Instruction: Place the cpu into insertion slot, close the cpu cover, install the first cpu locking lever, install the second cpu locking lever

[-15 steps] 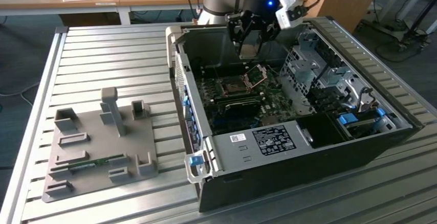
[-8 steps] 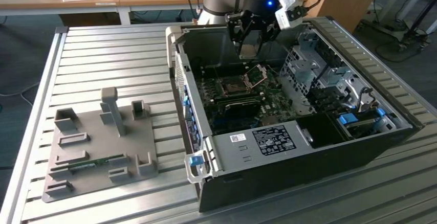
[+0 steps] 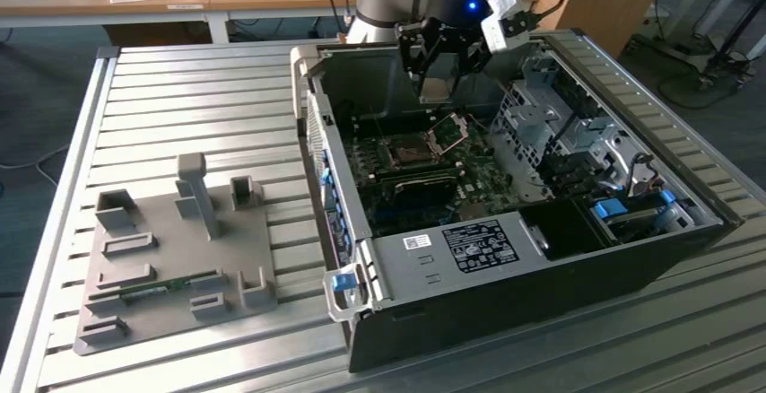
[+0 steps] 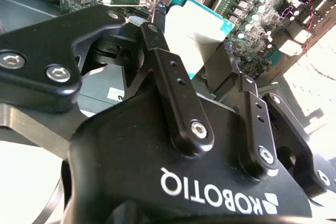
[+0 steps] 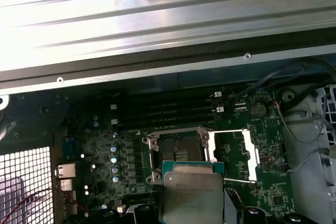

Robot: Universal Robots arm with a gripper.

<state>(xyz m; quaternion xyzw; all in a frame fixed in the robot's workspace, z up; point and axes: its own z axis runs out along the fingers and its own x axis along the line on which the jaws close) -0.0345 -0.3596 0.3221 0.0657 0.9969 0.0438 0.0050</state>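
Note:
My gripper [image 3: 439,77] hangs inside the open computer case, shut on the cpu [image 3: 439,90], which it grips by two opposite edges. In both wrist views the cpu [image 4: 195,27] [image 5: 191,195] shows a silver-grey top with a teal rim between the black fingers [image 4: 176,85]. The chip floats above the green motherboard, close to the insertion slot [image 5: 178,153] [image 3: 401,152] but apart from it. The slot lies bare, with dark contacts inside a silver rim. The cpu cover [image 5: 237,153] [image 3: 453,129] stands swung open on its hinge beside the slot.
The case walls [image 3: 314,133] and a drive cage [image 3: 544,119] hem in the motherboard. Black memory slots [image 5: 163,111] run beside the socket. On the exterior view's left, a grey fixture plate [image 3: 168,258] on the slatted metal table holds a green memory stick [image 3: 153,292].

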